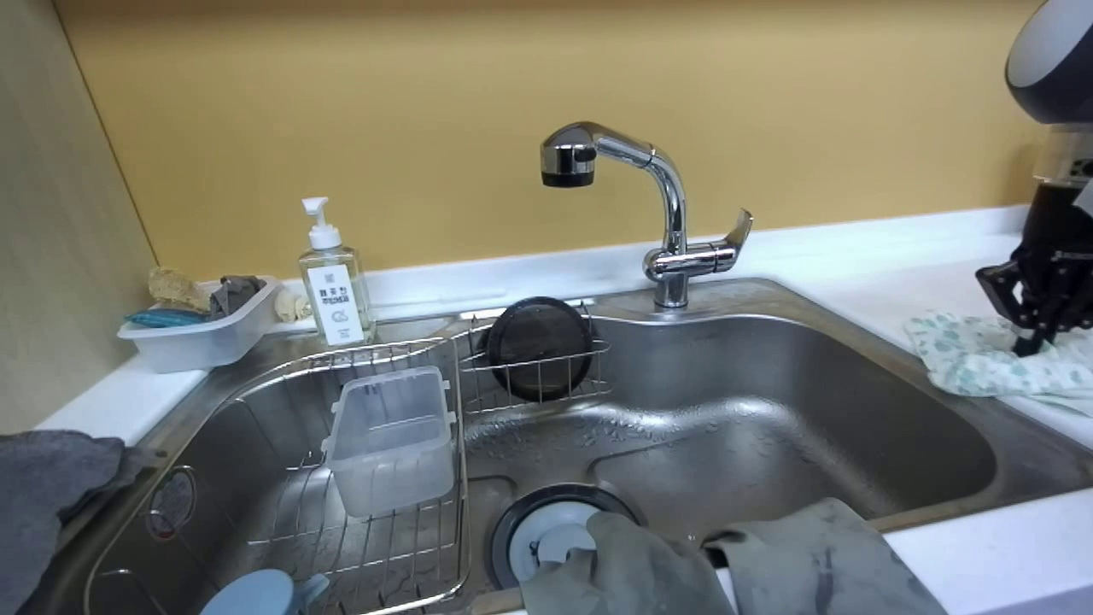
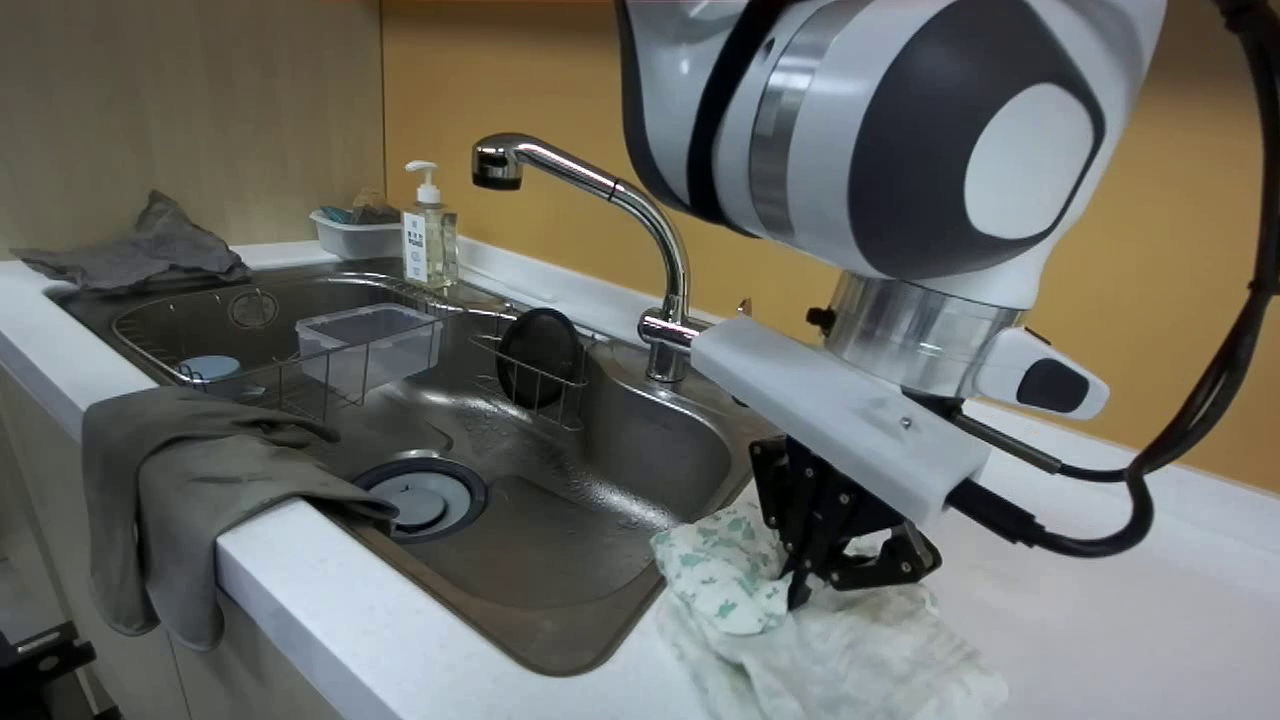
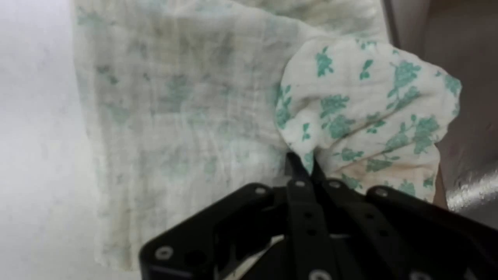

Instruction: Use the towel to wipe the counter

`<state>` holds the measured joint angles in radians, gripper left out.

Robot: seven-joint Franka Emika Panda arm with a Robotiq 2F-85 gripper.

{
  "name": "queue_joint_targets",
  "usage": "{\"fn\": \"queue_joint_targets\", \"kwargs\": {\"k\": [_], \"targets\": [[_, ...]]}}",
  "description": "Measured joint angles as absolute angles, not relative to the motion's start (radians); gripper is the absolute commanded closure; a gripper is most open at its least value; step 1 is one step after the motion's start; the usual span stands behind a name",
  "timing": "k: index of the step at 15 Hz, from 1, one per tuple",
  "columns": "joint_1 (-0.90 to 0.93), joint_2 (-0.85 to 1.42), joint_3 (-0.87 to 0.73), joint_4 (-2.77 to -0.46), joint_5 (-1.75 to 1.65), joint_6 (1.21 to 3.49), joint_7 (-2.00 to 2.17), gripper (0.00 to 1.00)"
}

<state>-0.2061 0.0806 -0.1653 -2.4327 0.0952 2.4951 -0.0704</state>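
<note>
The towel [image 3: 249,109] is thin, white and wrinkled, with a green leaf print. It lies on the worktop [image 2: 1120,630] beside the sink [image 2: 545,640]. One section is spread flat and shows the print faintly; a bunched fold shows it in strong green. The gripper [image 3: 306,167] is closed on a pinch of this fold. The fold overlaps the sink rim. In the wrist view, the sink lies along the right of the towel and a strip of worktop along the left. In an exterior view, worktop surface extends from the towel to the raised lip [image 2: 1225,515] at the wall [image 2: 1130,300]. The faucet [image 1: 675,218] stands at the back of the sink, apart from the gripper.
</note>
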Motion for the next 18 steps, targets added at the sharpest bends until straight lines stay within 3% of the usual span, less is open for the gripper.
{"fn": "queue_joint_targets", "kwargs": {"k": [7, 18], "targets": [[-0.205, -0.112, -0.181, -2.653, 0.058, 2.426, -0.08, 0.99], [-0.078, 0.061, -0.081, -2.48, 0.166, 2.566, -0.102, 0.99]]}}
